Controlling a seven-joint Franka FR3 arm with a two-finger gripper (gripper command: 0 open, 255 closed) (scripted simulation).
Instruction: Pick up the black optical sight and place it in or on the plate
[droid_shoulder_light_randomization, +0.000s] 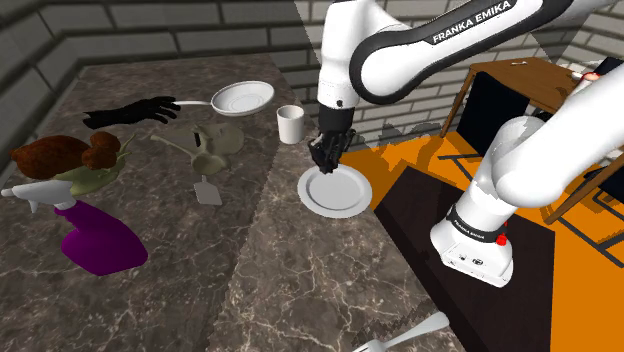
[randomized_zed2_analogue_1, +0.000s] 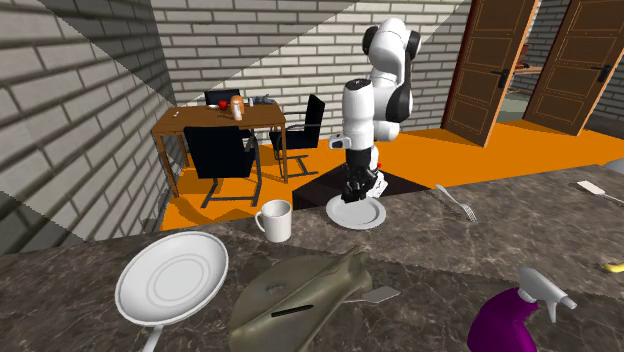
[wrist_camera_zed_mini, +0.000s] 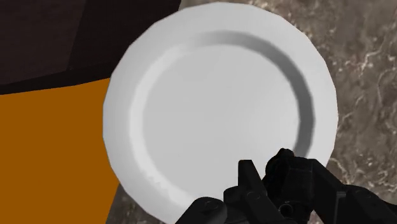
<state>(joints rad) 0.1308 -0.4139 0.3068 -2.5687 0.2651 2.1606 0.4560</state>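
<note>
sight over plate — release next

black optical sight (wrist_camera_zed_mini: 289, 184) sits clamped in the gripper (droid_shoulder_light_randomization: 326, 152). it's black on black so finger edges blur, but it looks gripped w/ nothing under it. it hangs just above the white plate (wrist_camera_zed_mini: 210, 108), apparently not touching. plate lies near the worktop (droid_shoulder_light_randomization: 300, 290) edge, by the orange floor (wrist_camera_zed_mini: 51, 159). held low prob. so the drop's short — i'd ease down, then let go. white mug (droid_shoulder_light_randomization: 291, 124) stands clear nearby.
</note>
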